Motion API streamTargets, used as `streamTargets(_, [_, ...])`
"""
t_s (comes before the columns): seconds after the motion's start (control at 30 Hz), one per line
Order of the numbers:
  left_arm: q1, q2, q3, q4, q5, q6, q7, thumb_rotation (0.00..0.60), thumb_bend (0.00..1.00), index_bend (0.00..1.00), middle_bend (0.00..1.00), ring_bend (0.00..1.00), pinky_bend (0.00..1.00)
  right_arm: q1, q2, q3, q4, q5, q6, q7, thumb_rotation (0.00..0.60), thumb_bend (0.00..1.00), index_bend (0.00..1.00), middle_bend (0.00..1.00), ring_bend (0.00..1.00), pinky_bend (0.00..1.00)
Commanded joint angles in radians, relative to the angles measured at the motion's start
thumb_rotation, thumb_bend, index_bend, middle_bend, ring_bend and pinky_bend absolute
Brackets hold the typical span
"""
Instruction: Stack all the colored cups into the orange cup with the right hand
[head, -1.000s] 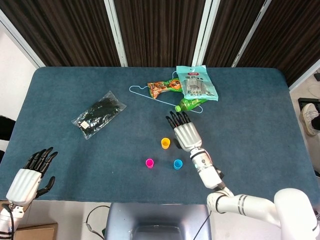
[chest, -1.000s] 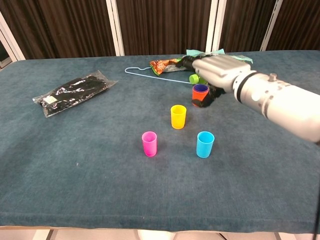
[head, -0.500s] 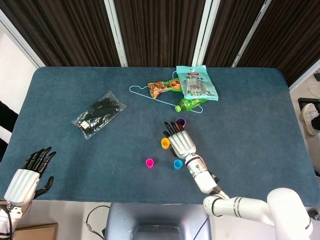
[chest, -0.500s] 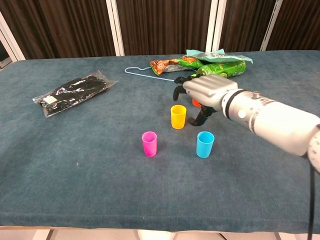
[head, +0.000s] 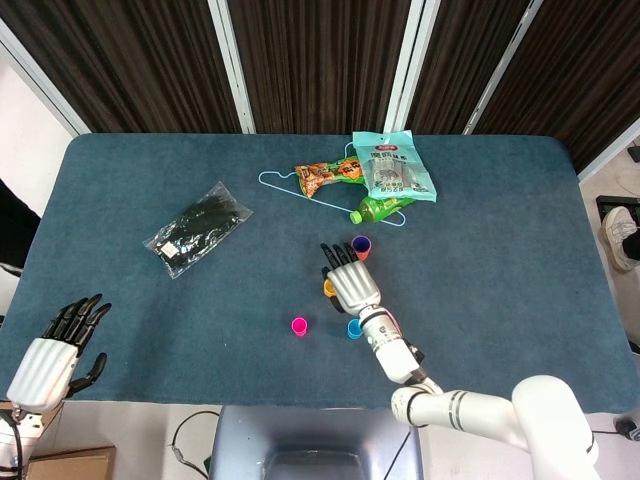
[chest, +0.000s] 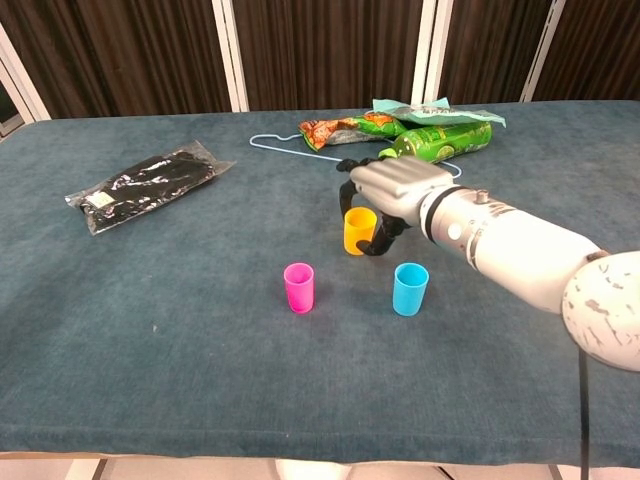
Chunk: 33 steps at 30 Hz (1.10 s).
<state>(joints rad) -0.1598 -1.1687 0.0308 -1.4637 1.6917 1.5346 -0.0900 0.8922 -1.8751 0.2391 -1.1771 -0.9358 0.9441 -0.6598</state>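
Note:
The orange cup (head: 361, 246), with a purple cup inside it, stands just beyond my right hand (head: 348, 283); the chest view hides it behind that hand (chest: 392, 190). The hand is down at the yellow cup (chest: 359, 230), fingers curled around its left side and thumb curled by its right side. The fingers and thumb are closing on the cup. In the head view only a sliver of the yellow cup (head: 327, 289) shows. The pink cup (head: 299, 325) (chest: 299, 287) and blue cup (head: 353, 328) (chest: 410, 288) stand nearer the front edge. My left hand (head: 55, 350) hangs empty, fingers apart, off the table's front left corner.
A black bagged item (head: 197, 228) (chest: 150, 182) lies at the left. At the back lie a light blue wire hanger (head: 290, 185), snack packets (head: 393, 168) and a green bottle (head: 378, 208) (chest: 440, 140), just beyond the orange cup.
My right hand has drawn back from the orange cup toward the front and left, uncovering it, and now is down at the yellow cup. The left hand has barely shifted.

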Motion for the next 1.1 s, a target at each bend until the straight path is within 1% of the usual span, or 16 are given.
streamTargets(0.03, [-0.001, -0.001, 0.000, 0.000, -0.001, -0.003, 0.001, 0.600, 0.46, 0.00, 0.00, 0.03, 0.13, -0.005, -0.002, 0.010, 0.002, -0.014, 0.029, 0.013, 0.600, 0.50, 0.63, 0.02, 0.00, 0.00])
streamTargets(0.17, [-0.003, -0.002, 0.000, -0.002, -0.003, -0.009, 0.005, 0.600, 0.46, 0.00, 0.00, 0.03, 0.13, -0.010, 0.020, 0.029, -0.023, -0.023, 0.059, 0.020, 0.600, 0.50, 0.64, 0.03, 0.00, 0.00])
streamTargets(0.27, [-0.004, -0.002, -0.001, -0.003, -0.004, -0.010, 0.007, 0.600, 0.46, 0.00, 0.00, 0.03, 0.13, -0.013, 0.038, 0.055, -0.039, -0.043, 0.102, 0.033, 0.600, 0.50, 0.64, 0.03, 0.00, 0.00])
streamTargets(0.37, [-0.004, -0.003, -0.002, -0.003, -0.007, -0.011, 0.007, 0.600, 0.46, 0.00, 0.00, 0.03, 0.13, -0.013, 0.044, 0.079, -0.022, -0.058, 0.154, 0.028, 0.600, 0.50, 0.64, 0.03, 0.00, 0.00])
streamTargets(0.43, [-0.005, -0.002, -0.002, -0.003, -0.009, -0.013, 0.007, 0.600, 0.46, 0.00, 0.00, 0.03, 0.13, -0.010, 0.044, 0.095, 0.004, -0.047, 0.169, 0.011, 0.600, 0.50, 0.64, 0.03, 0.00, 0.00])
streamTargets(0.57, [-0.006, -0.003, -0.001, -0.004, -0.007, -0.017, 0.010, 0.600, 0.46, 0.00, 0.00, 0.03, 0.13, -0.001, 0.040, 0.122, 0.062, 0.002, 0.148, -0.007, 0.600, 0.50, 0.64, 0.03, 0.00, 0.00])
streamTargets(0.7, [-0.006, -0.005, -0.001, -0.004, -0.008, -0.019, 0.014, 0.600, 0.46, 0.00, 0.00, 0.03, 0.12, 0.011, 0.019, 0.135, 0.135, 0.041, 0.108, -0.002, 0.600, 0.50, 0.64, 0.03, 0.00, 0.00])
streamTargets(0.83, [-0.009, -0.006, -0.002, -0.004, -0.013, -0.025, 0.016, 0.600, 0.46, 0.00, 0.00, 0.03, 0.12, 0.021, 0.000, 0.132, 0.177, 0.041, 0.082, 0.019, 0.600, 0.50, 0.64, 0.03, 0.00, 0.00])
streamTargets(1.1, [-0.011, -0.006, -0.002, -0.002, -0.014, -0.029, 0.015, 0.600, 0.46, 0.00, 0.00, 0.03, 0.12, 0.034, -0.024, 0.128, 0.209, 0.032, 0.069, 0.030, 0.600, 0.50, 0.64, 0.03, 0.00, 0.00])
